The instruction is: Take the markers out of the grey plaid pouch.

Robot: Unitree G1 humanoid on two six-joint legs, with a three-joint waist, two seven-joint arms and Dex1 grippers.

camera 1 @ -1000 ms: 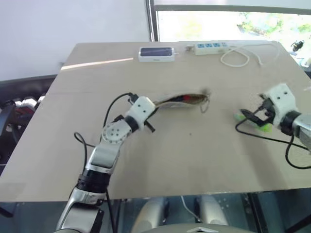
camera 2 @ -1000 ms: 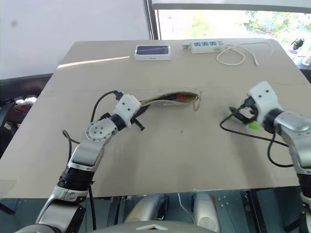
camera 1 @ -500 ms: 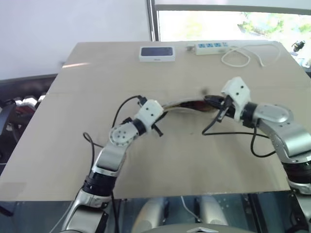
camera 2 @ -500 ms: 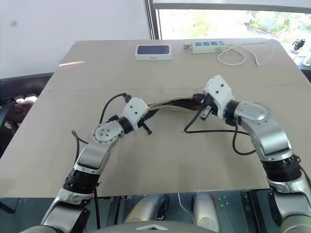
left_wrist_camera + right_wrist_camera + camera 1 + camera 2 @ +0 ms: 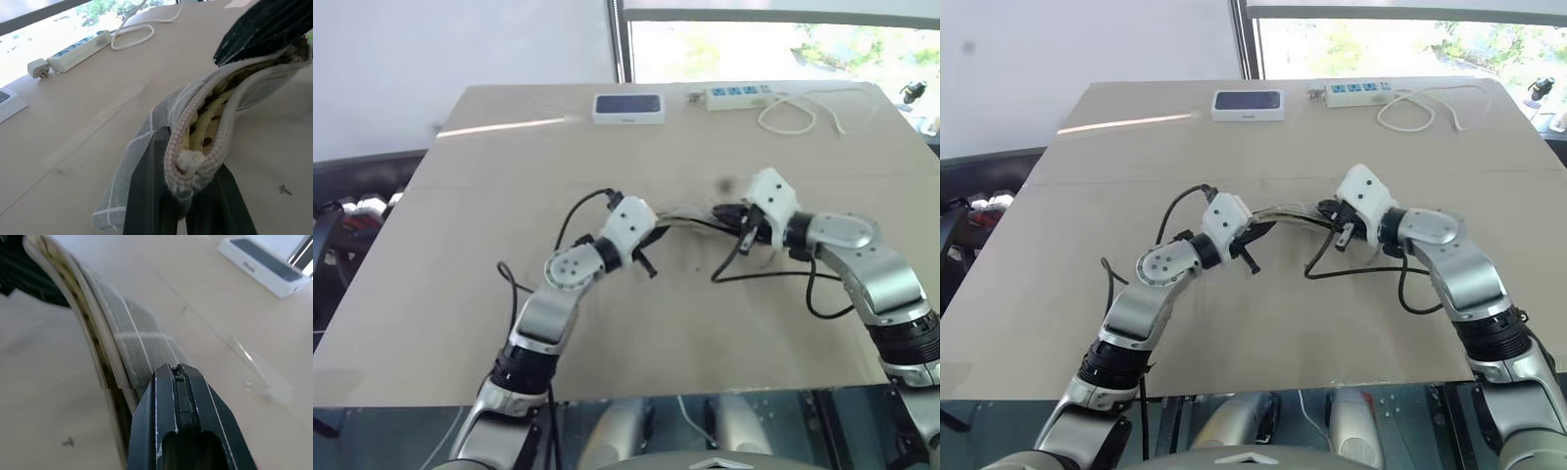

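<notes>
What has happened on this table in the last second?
The right tool swung in from the table's right side, where it hovered open by a green marker, to the grey plaid pouch and shut at its far end. The left tool stayed clamped on the other end. The white box and power strip have not moved.

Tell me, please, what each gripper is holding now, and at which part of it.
The left gripper pinches the grey plaid pouch at one zipper end. The right gripper is shut at its opposite end, on the plaid side.
</notes>
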